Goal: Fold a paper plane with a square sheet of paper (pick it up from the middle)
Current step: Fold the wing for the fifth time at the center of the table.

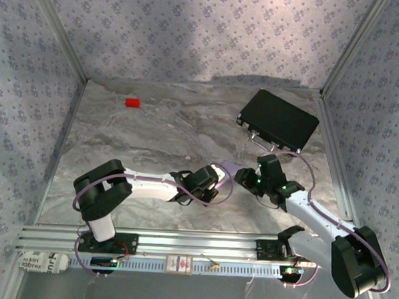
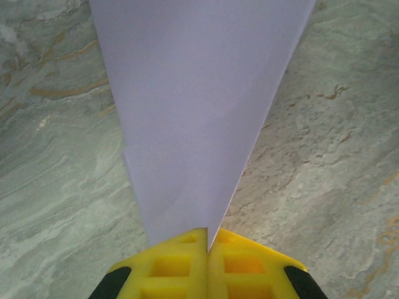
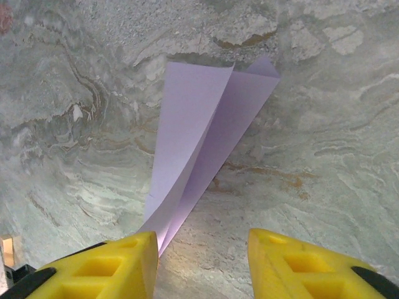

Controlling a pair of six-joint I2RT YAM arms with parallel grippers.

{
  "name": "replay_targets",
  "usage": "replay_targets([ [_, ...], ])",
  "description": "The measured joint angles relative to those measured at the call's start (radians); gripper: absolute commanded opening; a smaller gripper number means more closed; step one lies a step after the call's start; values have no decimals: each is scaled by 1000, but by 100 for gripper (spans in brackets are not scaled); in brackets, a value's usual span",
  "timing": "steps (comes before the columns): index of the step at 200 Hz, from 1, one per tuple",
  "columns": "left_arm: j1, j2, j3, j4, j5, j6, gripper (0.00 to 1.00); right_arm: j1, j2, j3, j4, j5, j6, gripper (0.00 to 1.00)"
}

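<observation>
The pale lilac paper is folded into a narrow pointed dart with a centre crease, the paper plane (image 2: 193,93). My left gripper (image 2: 207,240) is shut on its narrow end, and the paper fans out away from the yellow fingers. In the right wrist view the paper plane (image 3: 199,131) lies on the marble top, its point reaching down beside my left yellow finger (image 3: 134,258). My right gripper (image 3: 202,249) stands open, with only bare table between its fingers. From above, both grippers meet at the table's middle, left gripper (image 1: 217,173) and right gripper (image 1: 247,177), with the paper (image 1: 228,169) between them.
A small red block (image 1: 132,102) lies at the far left of the marble table. A black rectangular case (image 1: 279,119) sits at the far right corner. Patterned walls close in three sides, and a metal rail (image 1: 181,242) runs along the near edge.
</observation>
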Motion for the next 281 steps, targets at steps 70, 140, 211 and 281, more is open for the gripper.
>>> replay_targets([
  [70,53,43,32,-2,151,-37,2,80,-9,-71,103,72,-115,34],
  [140,90,92,81,-11,321,-84,2,40,84,-95,246,-103,-121,21],
  [211,136,137,110,-3,462,-164,1,29,134,-97,323,-171,-113,18],
  [281,158,182,129,36,567,-254,1,-3,127,-112,320,-136,-89,17],
])
